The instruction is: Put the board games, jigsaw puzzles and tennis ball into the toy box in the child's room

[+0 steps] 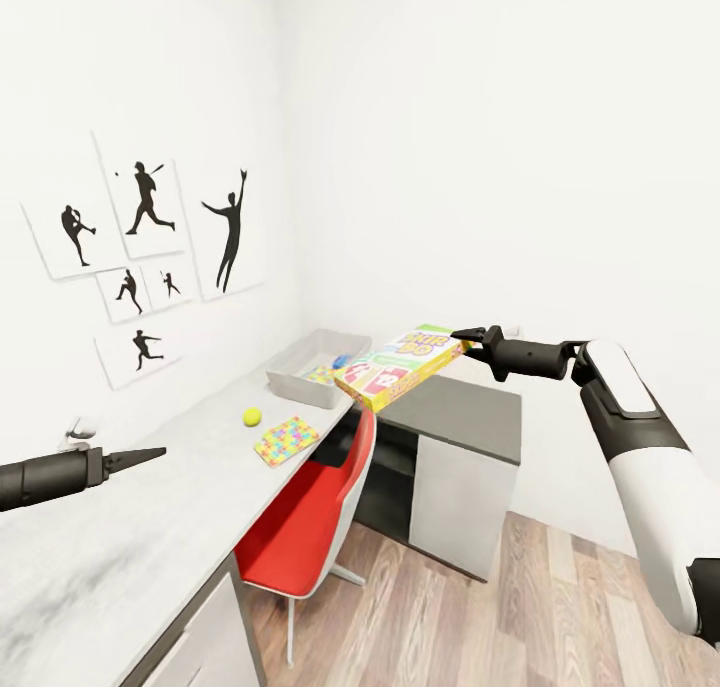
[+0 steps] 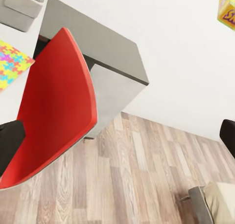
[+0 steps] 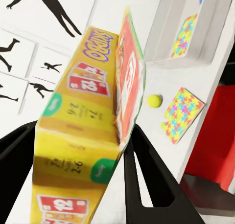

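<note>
1 SKIP-BO board game (image 1: 400, 365) is clamped in the right pincer (image 1: 468, 337) and held in the air just beside the toy box (image 1: 318, 369), near the table's (image 1: 120, 527) far end. 1 jigsaw puzzle (image 1: 286, 439) and the tennis ball (image 1: 252, 417) are seen near the table's front edge. The left pincer (image 1: 150, 455) is open, empty, over the table.

- light-grey table (image 1: 150, 507) runs along the wall, with a lower dark-grey section (image 1: 470, 412) at the far end
- toy box (image 1: 300, 385) sits on it
- tennis ball (image 1: 252, 417) near the box
- jigsaw puzzle (image 1: 286, 440) just beside the ball, at the table's front edge
</note>
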{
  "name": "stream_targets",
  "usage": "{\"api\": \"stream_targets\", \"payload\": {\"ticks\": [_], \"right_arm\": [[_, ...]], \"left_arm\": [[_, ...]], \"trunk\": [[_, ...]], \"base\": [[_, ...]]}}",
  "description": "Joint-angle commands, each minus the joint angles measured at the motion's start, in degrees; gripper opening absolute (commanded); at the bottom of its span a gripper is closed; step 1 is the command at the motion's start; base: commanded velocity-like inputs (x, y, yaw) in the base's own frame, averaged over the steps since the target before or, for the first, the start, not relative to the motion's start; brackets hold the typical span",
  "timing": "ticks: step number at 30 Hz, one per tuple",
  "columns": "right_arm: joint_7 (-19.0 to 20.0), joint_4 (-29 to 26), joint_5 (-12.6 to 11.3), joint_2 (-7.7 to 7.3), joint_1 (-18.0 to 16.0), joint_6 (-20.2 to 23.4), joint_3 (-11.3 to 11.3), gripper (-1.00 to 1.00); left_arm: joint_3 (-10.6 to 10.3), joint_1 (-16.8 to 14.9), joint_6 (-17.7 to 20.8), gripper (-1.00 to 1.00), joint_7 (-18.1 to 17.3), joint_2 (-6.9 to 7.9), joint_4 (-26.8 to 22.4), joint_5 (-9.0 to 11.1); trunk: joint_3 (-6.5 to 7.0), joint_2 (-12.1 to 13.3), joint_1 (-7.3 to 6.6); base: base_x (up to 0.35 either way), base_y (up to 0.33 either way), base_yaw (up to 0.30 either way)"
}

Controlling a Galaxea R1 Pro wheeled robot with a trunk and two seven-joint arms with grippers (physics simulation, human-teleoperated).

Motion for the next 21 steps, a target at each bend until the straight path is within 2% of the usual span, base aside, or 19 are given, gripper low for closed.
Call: {"api": "stream_targets", "payload": {"ticks": [1, 6, 17, 21], "right_arm": [[-0.54, -0.07, -1.05, -0.07, -0.05, 0.00, 0.12, -1.00], [-0.53, -0.10, -1.05, 0.00, -0.05, 0.00, 0.15, -1.00], [-0.53, -0.12, -1.05, -0.13, -0.05, 0.00, 0.14, -1.00], [-0.52, -0.09, -0.98, -0.16, -0.05, 0.00, 0.09, -1.00]], "left_arm": [[-0.01, -0.08, 0.60, 1.00, -0.14, -0.14, -0.01, 0.04], [-0.11, -0.08, 0.60, 1.00, -0.14, -1.07, -0.01, -0.01], [-0.18, -0.08, 0.60, 1.00, -0.14, -1.33, -0.01, 0.08], [-0.18, -0.07, 0.60, 1.00, -0.14, -1.85, -0.01, 0.09]], "trunk": [[-0.08, -0.12, 0.06], [0.12, -0.12, 0.06], [0.58, -0.12, 0.06], [0.74, -0.12, 0.06]], "base": [[0.259, -0.203, 0.267], [0.255, -0.216, 0.267], [0.253, -0.239, 0.268], [0.231, -0.243, 0.268]]}}
